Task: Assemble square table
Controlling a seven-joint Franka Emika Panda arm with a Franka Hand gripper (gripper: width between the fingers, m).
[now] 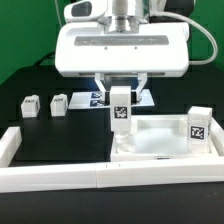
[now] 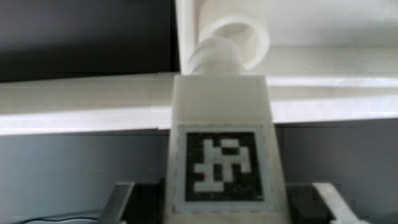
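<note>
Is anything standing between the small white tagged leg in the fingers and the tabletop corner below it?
Nothing visible does. The small white tagged leg is right at the corner of the white plastic square tabletop; the other upright leg stands at a different corner.

The held leg and the gripper's fingers cover the middle of the marker board point(image 1: 88, 98) — only its ends show. The border wall point(image 1: 100, 172) hides the near edge of the tabletop point(image 1: 165, 145). The tag on a loose leg point(image 1: 30, 105) at the exterior view's left is too small to read. In the wrist view the held leg point(image 2: 222, 130) is blurred — the fingers point(image 2: 128, 200) are cut off by the picture's edge.
</note>
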